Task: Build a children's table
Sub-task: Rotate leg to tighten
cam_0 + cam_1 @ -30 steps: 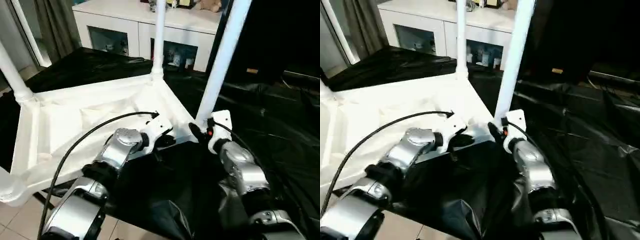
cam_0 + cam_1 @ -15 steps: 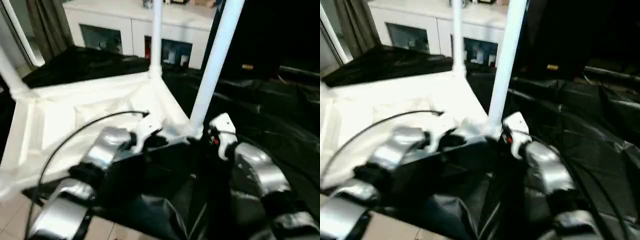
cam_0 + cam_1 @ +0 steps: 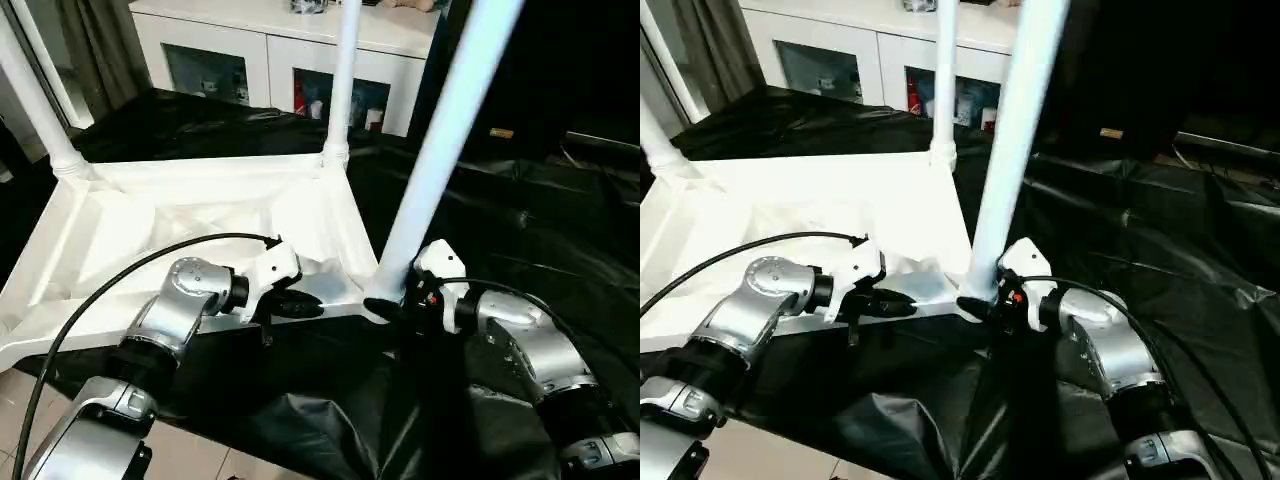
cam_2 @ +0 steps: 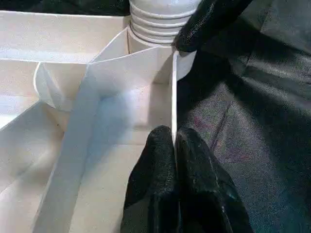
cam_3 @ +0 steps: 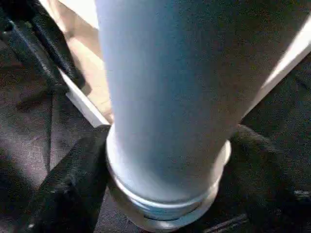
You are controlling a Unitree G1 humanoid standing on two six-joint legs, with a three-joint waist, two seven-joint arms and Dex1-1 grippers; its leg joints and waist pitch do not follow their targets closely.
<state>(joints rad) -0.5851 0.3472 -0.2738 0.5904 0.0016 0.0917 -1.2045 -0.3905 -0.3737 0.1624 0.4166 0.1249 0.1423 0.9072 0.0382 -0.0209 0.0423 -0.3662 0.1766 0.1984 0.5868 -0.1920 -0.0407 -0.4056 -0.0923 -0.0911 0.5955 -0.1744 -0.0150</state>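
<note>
The children's table lies upside down: a white tabletop [image 3: 200,225] with its ribbed underside up and three white legs standing in corner sockets. The nearest leg [image 3: 432,170] leans to the right, and threads [image 4: 163,22] show at its foot above the socket. My right gripper [image 3: 385,308] straddles that foot. Its black fingers [image 5: 73,179] press on both sides of the collar. My left gripper [image 3: 305,303] is shut on the tabletop's thin near rim [image 4: 173,97], close to that corner. The far leg [image 3: 342,80] and the left leg [image 3: 35,100] stand upright.
Black sheeting [image 3: 520,200] covers the surface under and to the right of the tabletop. A white glass-doored cabinet [image 3: 260,55] stands behind. Tiled floor [image 3: 40,400] shows at the near left. A black cable [image 3: 130,270] arcs over my left forearm.
The camera has shifted. My right gripper has opened wider at the foot of the near leg. My left gripper keeps its hold on the rim.
</note>
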